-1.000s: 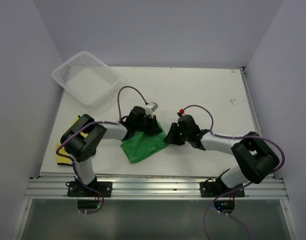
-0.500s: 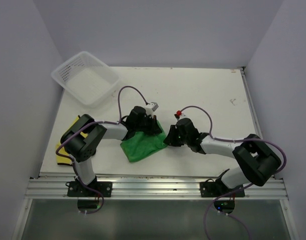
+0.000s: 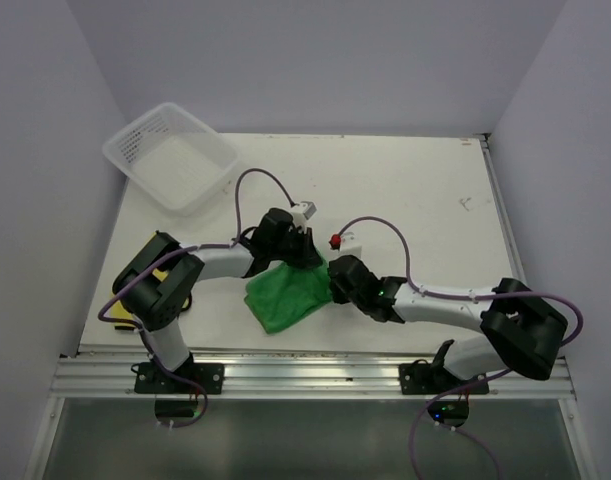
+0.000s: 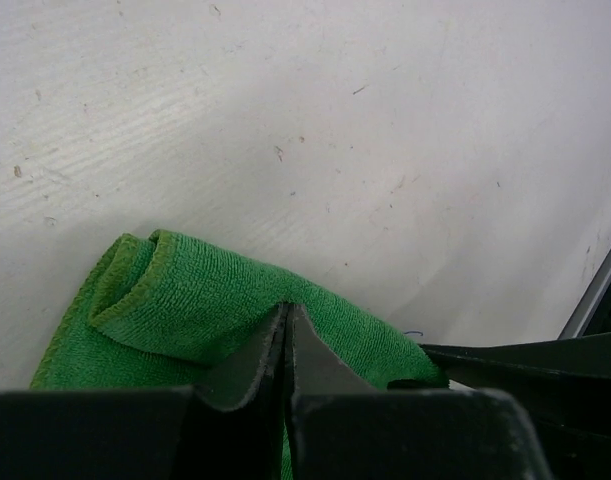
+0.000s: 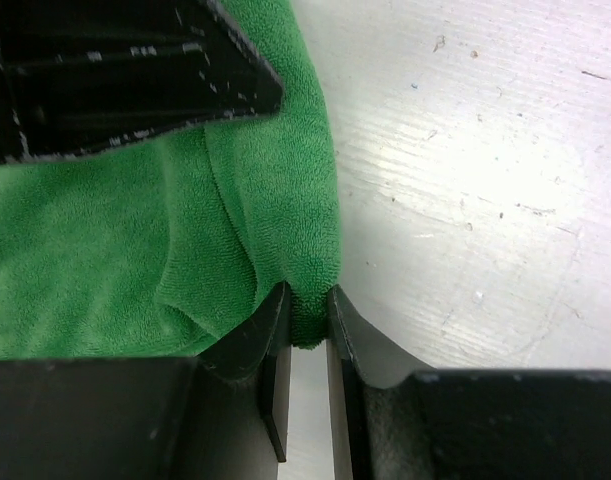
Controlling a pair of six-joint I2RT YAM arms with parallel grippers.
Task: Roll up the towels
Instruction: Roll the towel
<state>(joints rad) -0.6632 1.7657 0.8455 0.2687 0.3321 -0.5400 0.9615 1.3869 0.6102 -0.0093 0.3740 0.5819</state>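
The green towel [image 3: 285,297] lies crumpled on the white table between my two arms. My left gripper [image 3: 301,256] is at its far edge, jaws shut, with the cloth peaking at the tips [image 4: 285,312] and a green sliver between the fingers. My right gripper [image 3: 334,285] is shut on the towel's right edge, and a folded hem [image 5: 307,300] is squeezed between its fingers [image 5: 273,330]. One corner of the green towel [image 4: 135,285] is curled over. The yellow towel [image 3: 123,312] lies at the table's left edge, mostly hidden under the left arm.
A white mesh basket [image 3: 170,155] stands at the far left corner, overhanging the table edge. Walls close in the table at left, back and right. A metal rail [image 3: 315,375] runs along the near edge. Both arms' cables loop above the towel.
My right gripper has moved left and nearer and closed on the green towel's right edge. The towel has shifted slightly. The left gripper has stayed shut at the far edge.
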